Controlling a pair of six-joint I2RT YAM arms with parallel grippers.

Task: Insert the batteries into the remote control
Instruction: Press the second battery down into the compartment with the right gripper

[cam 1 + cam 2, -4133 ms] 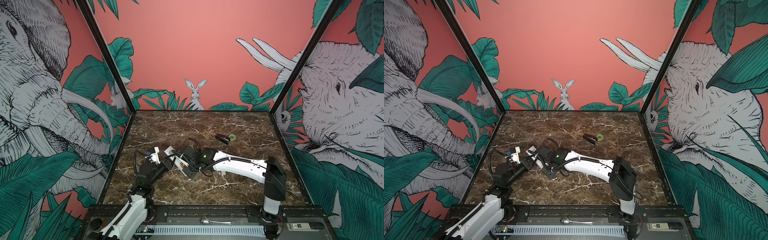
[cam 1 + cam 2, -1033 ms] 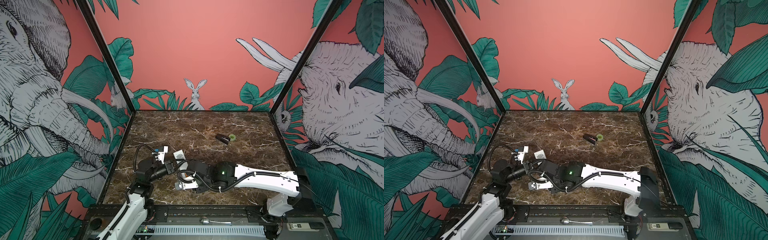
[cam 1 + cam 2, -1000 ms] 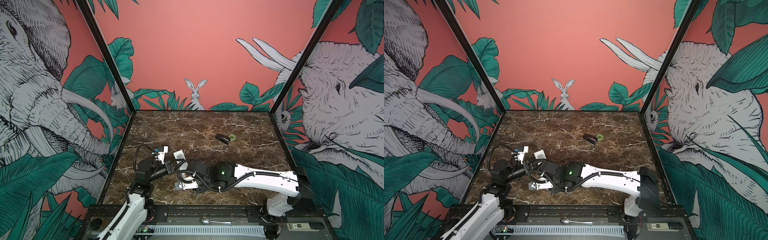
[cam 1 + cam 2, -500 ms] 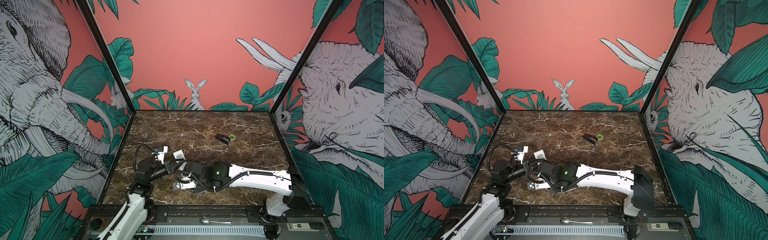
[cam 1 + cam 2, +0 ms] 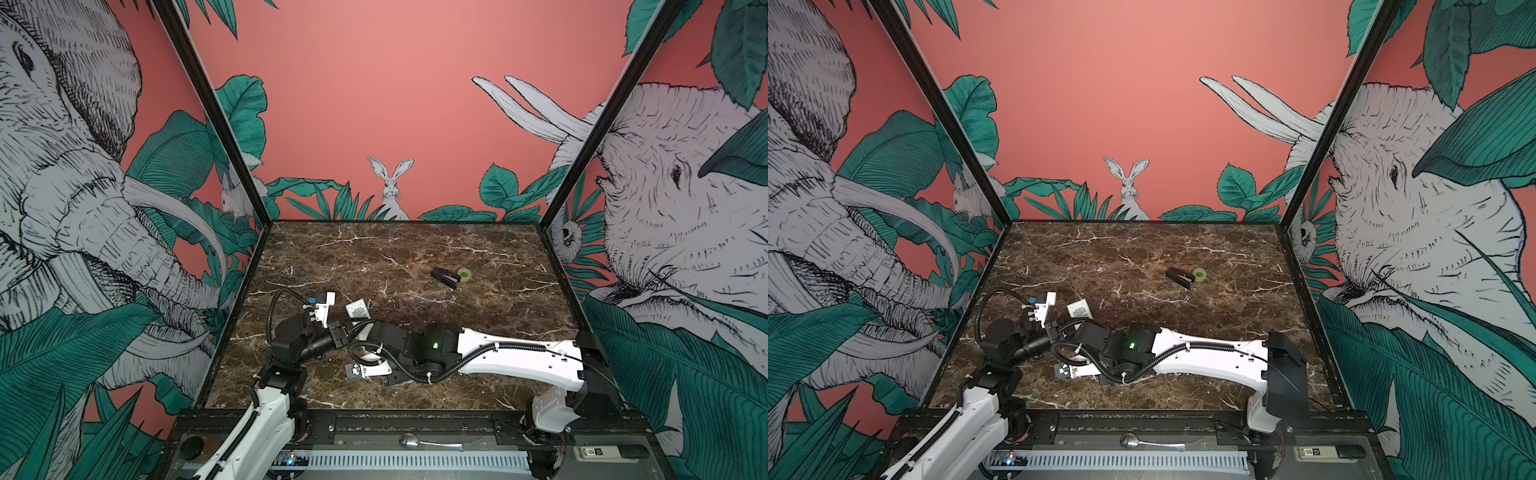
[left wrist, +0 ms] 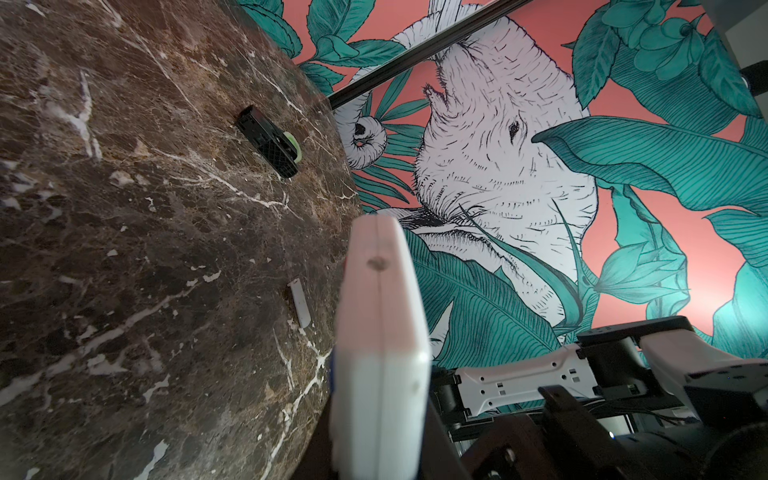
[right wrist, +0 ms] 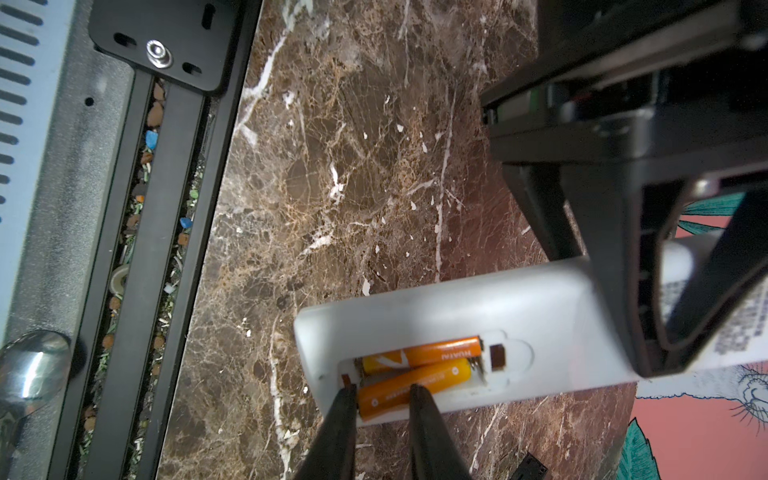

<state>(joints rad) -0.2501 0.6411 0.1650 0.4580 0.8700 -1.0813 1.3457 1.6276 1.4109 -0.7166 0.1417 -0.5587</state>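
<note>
Left tool [image 7: 623,299] clamps remote control [image 7: 457,303], bay [image 7: 484,376] facing up for loading; right tool [image 7: 384,395], tips slightly apart, straddles tilted orange battery [image 7: 415,384], likely to seat it beside second battery [image 7: 424,355].

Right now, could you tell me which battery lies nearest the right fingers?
The battery nearer the remote's long edge; the other battery lies behind it, farther off.

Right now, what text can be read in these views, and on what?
"HUATAI", seen inverted: flat-lying orange cylindrical battery.
Tilted orange cylindrical battery: print too blurred.
Long white plastic remote control, grey label: too small.
Loose white rectangular cover: print too small.
White tag at the rig's front edge: perhaps "50".
</note>
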